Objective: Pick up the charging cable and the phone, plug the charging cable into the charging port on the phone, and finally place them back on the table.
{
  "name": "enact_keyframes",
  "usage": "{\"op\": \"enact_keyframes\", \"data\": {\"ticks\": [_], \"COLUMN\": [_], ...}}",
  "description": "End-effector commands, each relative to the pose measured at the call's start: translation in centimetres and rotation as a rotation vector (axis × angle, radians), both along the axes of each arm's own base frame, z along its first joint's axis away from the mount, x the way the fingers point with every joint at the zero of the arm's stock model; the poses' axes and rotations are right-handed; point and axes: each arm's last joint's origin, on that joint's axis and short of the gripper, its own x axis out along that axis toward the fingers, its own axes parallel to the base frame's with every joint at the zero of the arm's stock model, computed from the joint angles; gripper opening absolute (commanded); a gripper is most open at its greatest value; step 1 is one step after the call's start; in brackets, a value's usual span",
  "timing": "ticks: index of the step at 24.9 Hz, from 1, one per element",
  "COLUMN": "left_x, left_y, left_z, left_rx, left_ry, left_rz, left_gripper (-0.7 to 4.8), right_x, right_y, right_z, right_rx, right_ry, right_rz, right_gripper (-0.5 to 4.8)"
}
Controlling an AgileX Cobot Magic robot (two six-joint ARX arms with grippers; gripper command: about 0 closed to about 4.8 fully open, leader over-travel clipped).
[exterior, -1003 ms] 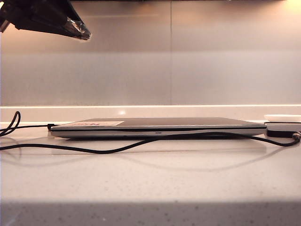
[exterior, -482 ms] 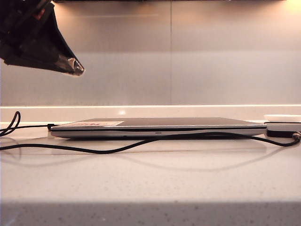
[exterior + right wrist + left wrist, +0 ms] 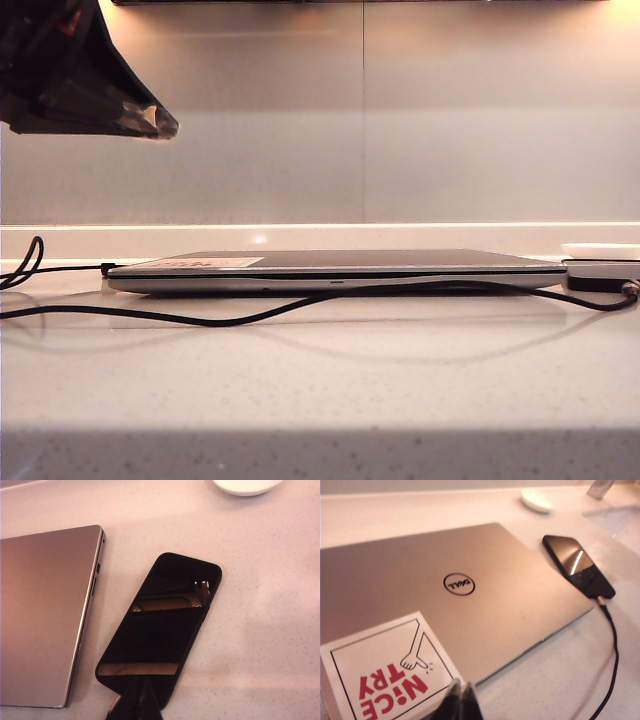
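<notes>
A pale speckled surface (image 3: pixel 320 385) runs under a plain grey wall, and the biggest thing on it is the closed silver-grey laptop (image 3: pixel 445 595) lying flat, a white "NICE TRY" sticker (image 3: pixel 385 675) on one corner of its lid. In the exterior view the left hand (image 3: pixel 150 120) hangs high at about 10 o'clock, well above the laptop's left end, its fingers pressed together on nothing; its wrist view looks down over the stickered corner. The right hand (image 3: pixel 136 702) shows only in its own wrist view — fingers together, empty, poised above one short end of the phone. The phone (image 3: pixel 160 630) lies flat, screen up, just beside the laptop's side edge but apart from it. The charging cable (image 3: pixel 611 645) is plugged into the phone's end and trails across the surface in front of the laptop. A small white dish (image 3: pixel 247 486) sits beyond the phone.
</notes>
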Motion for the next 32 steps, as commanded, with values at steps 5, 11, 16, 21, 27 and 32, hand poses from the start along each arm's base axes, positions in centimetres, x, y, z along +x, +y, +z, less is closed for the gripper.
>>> {"op": "enact_keyframes", "data": {"ticks": [5, 11, 16, 21, 27, 32], "left_x": [-1.5, -2.1, -3.3, -4.3, -4.7, -4.8], "left_y": [2.1, 6.0, 9.1, 10.2, 10.3, 10.3], "left_z": [1.7, 1.3, -0.3, -1.9, -3.6, -4.7], "left_rx": [-0.018, -0.029, -0.021, -0.019, -0.021, -0.029], "left_ry": [-0.217, -0.307, -0.386, -0.440, -0.458, -0.484], "left_rz": [0.031, 0.265, 0.495, 0.590, 0.603, 0.603], "left_gripper": [-0.06, -0.06, -0.06, -0.06, -0.06, -0.06], "right_x": [0.0, 0.1, 0.1, 0.1, 0.1, 0.1], "right_y": [0.0, 0.0, 0.0, 0.0, 0.0, 0.0], "right_z": [0.3, 0.3, 0.3, 0.3, 0.3, 0.3], "right_rx": [0.001, -0.001, -0.001, -0.001, -0.001, -0.001], "right_ry": [-0.021, -0.021, -0.021, -0.021, -0.021, -0.021], "right_rz": [0.001, -0.002, -0.003, -0.003, -0.003, -0.002], "right_gripper": [-0.01, -0.01, -0.01, -0.01, -0.01, -0.01]}}
